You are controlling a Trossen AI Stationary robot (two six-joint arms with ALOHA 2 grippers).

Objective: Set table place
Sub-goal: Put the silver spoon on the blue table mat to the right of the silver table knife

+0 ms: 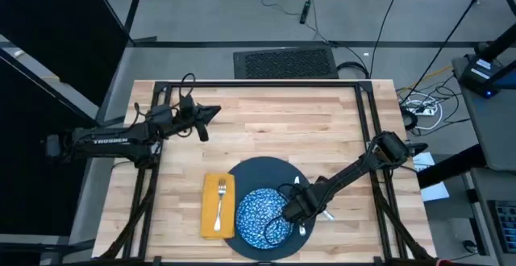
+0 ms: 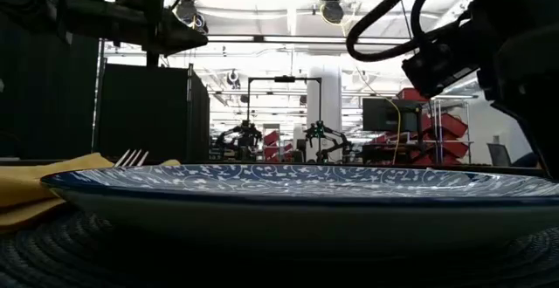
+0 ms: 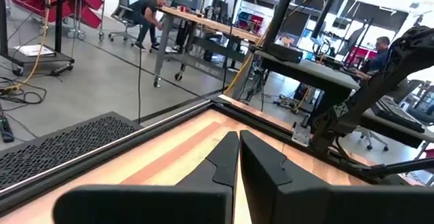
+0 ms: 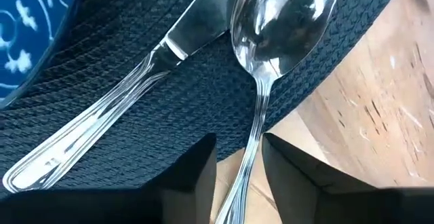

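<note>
A dark blue woven round mat (image 1: pixel 262 173) lies at the table's near middle, and on it rests a shallow blue-and-white patterned dish (image 1: pixel 260 215). Left of the dish is a yellow napkin (image 1: pixel 218 207) with a fork (image 1: pixel 220 201) on top. To the dish's right, a knife (image 4: pixel 135 95) and a spoon (image 4: pixel 285 13) lie side by side on the mat. The spoon's handle (image 4: pixel 252 139) reaches off the mat onto the wood. My right gripper (image 4: pixel 239 149) is open low over that handle, one finger on each side, not touching it. My left gripper (image 1: pixel 216 111) hangs shut over the far left.
The wooden table (image 1: pixel 322 129) shows bare planks across its far half, inside a black frame (image 1: pixel 266 83). A black floor mat (image 1: pixel 284 60) lies beyond the far edge. Cables and equipment stand off the right side. People sit at desks in the room behind.
</note>
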